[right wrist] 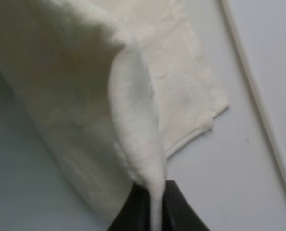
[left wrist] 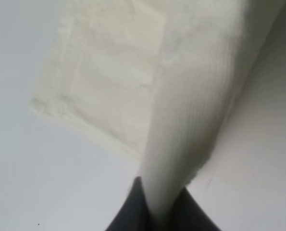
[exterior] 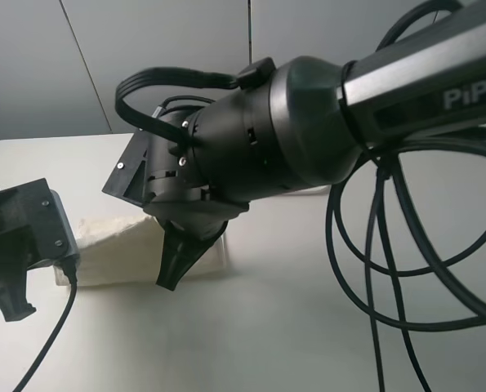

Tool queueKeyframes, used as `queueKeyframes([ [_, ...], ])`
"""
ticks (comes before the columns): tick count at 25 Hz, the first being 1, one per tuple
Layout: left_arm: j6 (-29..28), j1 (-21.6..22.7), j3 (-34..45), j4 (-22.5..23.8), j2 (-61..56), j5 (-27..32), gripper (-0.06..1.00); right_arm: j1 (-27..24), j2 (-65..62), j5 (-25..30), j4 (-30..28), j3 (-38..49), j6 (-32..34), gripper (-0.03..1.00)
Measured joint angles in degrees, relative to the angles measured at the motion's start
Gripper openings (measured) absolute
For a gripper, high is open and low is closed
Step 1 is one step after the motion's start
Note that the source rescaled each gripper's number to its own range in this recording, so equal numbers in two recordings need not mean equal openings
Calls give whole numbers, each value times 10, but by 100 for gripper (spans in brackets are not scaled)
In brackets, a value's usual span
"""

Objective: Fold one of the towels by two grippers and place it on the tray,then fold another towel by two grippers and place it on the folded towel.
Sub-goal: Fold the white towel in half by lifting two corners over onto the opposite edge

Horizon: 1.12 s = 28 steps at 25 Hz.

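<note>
The cream-white towel (exterior: 116,245) lies on the table between my two grippers, with two of its edges lifted. In the left wrist view my left gripper (left wrist: 161,211) is shut on a raised fold of this towel (left wrist: 195,106). In the right wrist view my right gripper (right wrist: 156,211) is likewise shut on a thin lifted edge of the towel (right wrist: 70,96). From above, the left gripper (exterior: 12,304) sits at the towel's left end and the right gripper (exterior: 169,278) at its right end. A thin white ridge beside the towel looks like the tray's rim (right wrist: 258,101). The folded towel is out of view.
The thick right arm (exterior: 292,131) fills the middle of the high view and hides the table behind it. Black cables (exterior: 381,269) loop down on the right. The pale table (exterior: 267,327) runs toward the front edge.
</note>
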Motion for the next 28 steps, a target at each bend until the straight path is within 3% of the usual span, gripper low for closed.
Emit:
queueKeyframes([
  [10,-28,2,0,3,84,-99,1,-11,35,-46,-83,2,96,0],
  [18,-80,96,0,3,102,-160,1,-46,61,-91,-121,5,141,0],
  [23,-99,112,0,4,101,-207,1,-67,69,-128,-135,5,164,0],
  [28,-100,112,0,4,101,-224,13,-90,73,-152,-137,5,187,0],
])
